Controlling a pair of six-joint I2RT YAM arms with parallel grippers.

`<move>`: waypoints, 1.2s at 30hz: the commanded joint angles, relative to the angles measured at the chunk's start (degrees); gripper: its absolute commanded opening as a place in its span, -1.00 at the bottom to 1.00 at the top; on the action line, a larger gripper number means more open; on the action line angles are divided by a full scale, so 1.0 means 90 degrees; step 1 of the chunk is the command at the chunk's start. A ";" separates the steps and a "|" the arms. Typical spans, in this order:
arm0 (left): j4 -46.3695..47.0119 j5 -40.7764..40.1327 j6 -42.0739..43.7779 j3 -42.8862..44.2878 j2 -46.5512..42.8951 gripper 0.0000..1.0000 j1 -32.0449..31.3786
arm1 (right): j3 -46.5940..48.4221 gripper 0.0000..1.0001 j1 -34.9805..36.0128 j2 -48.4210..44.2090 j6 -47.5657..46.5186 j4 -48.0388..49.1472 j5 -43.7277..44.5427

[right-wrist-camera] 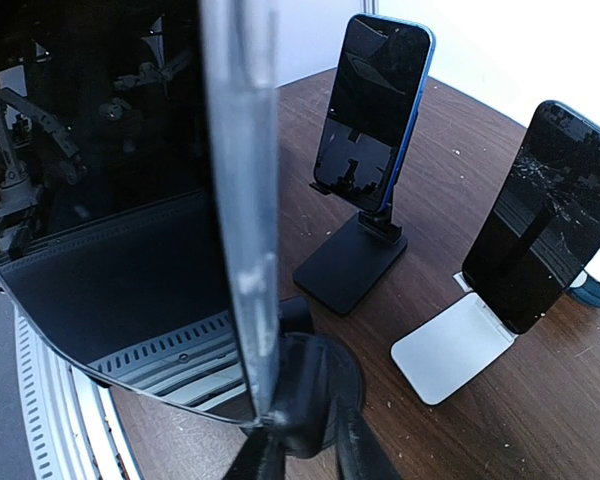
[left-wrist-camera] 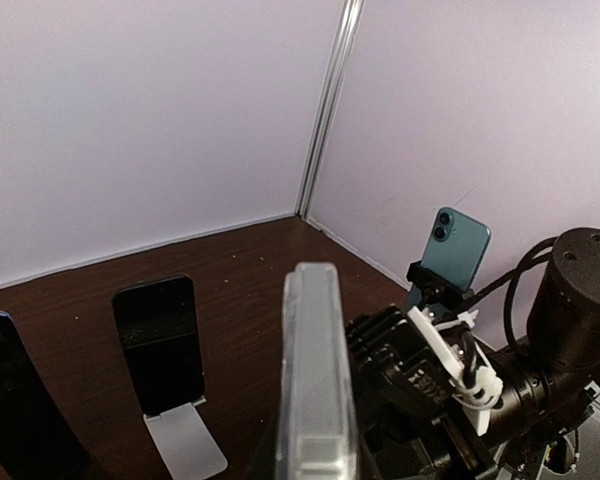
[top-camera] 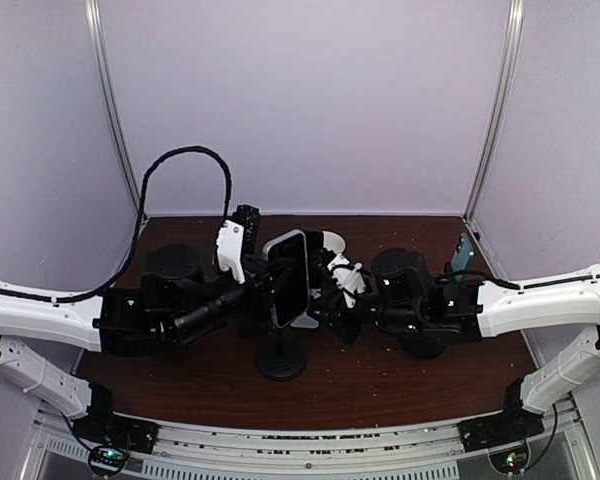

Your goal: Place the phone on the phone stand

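The phone (top-camera: 290, 280) stands upright in portrait between the two sets of fingers. It is thin, in a clear case, and its glossy black screen mirrors the arms. Its lower end sits in the cradle of the black stand (top-camera: 280, 360), whose round base lies below the fingers. The left gripper (top-camera: 265, 290) is pinched narrowly on the phone's left edge. The right gripper (top-camera: 322, 292) is at the opposite edge, and its gap cannot be made out.

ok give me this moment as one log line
phone: upright on black stand | left gripper: shut on phone | right gripper: beside phone, grip unclear
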 commanded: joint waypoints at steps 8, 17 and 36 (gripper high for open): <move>-0.3565 0.1395 0.0015 -0.1029 0.0538 -1.00 -0.0585 | 0.0681 -0.32 -0.0124 -0.0324 -0.0454 0.1409 -0.0302; -0.3506 0.1374 0.0266 -0.1021 0.0355 -1.00 -0.0281 | 0.0704 -0.03 -0.0317 -0.0354 -0.0548 0.0807 -0.0936; -0.3052 0.1354 0.0749 -0.1003 0.0104 -1.00 0.0155 | 0.1338 1.00 -0.0607 -0.0447 -0.1339 -0.0982 -0.1827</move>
